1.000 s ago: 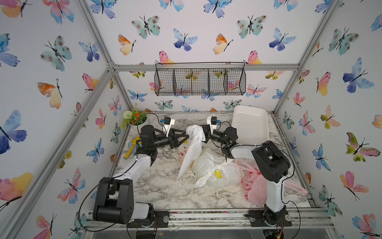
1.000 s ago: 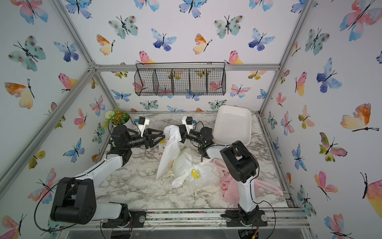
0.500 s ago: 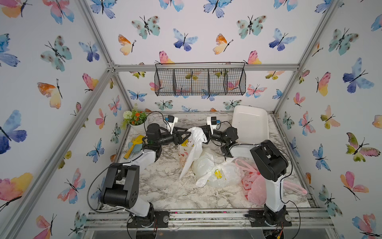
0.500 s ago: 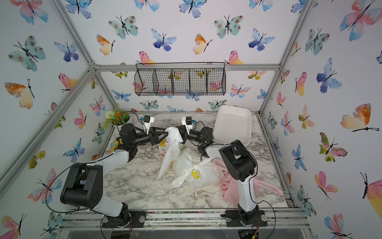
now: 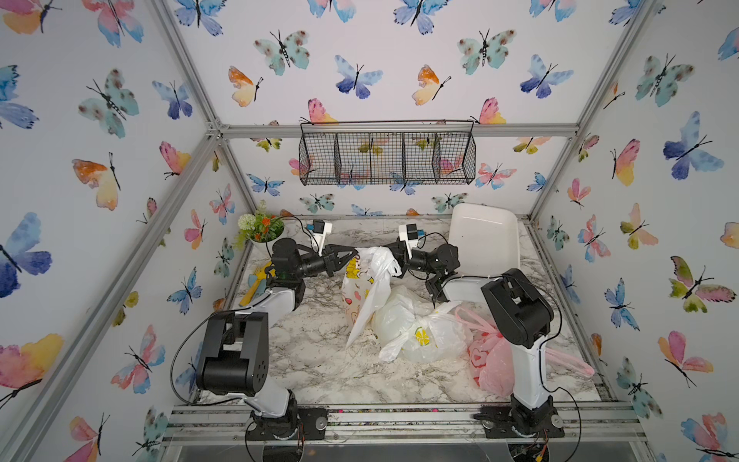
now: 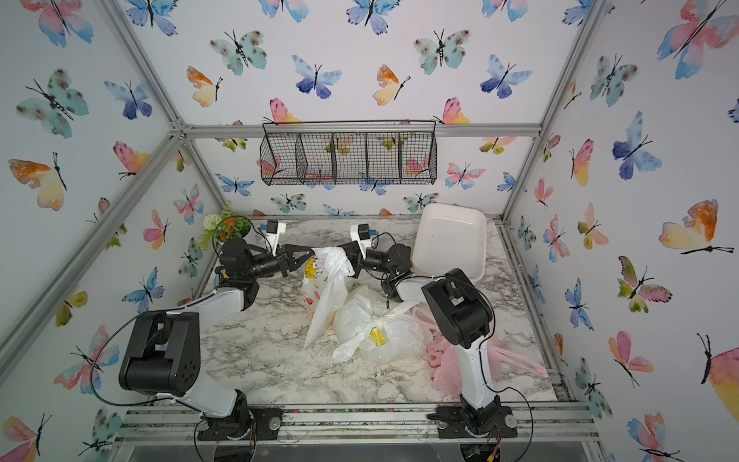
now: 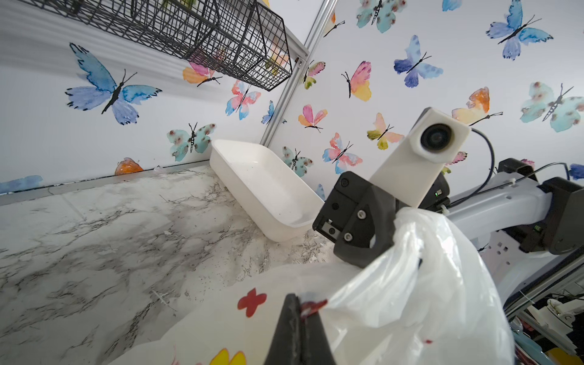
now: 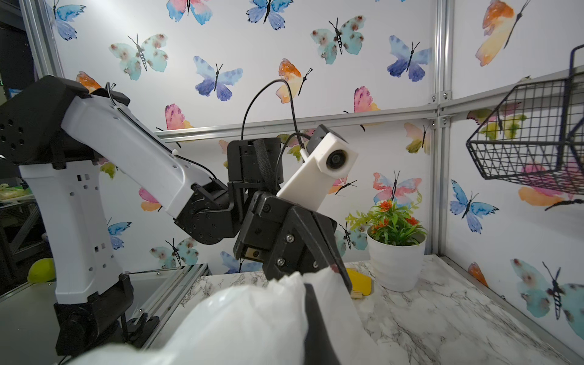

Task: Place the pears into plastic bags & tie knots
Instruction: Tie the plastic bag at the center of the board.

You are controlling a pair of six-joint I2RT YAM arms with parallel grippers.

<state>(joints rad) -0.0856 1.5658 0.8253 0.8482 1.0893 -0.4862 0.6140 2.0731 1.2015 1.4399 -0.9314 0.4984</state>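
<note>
The white doodle-print plastic bag hangs stretched between both grippers at the back middle of the marble table, in both top views. My left gripper is shut on the bag's left rim; in the left wrist view its tips pinch a red-printed edge. From the right, my right gripper is shut on bunched white film. The lemon-print bag and the pink bag lie bulging in front. The pears are hidden. I cannot tell any knots.
A white tray leans at the back right. A potted plant and a yellow tool sit at the back left. A wire basket hangs on the back wall. The pink bag's strips trail right.
My left gripper has closed on the doodle bag's rim. The right gripper has kept its hold and its place.
</note>
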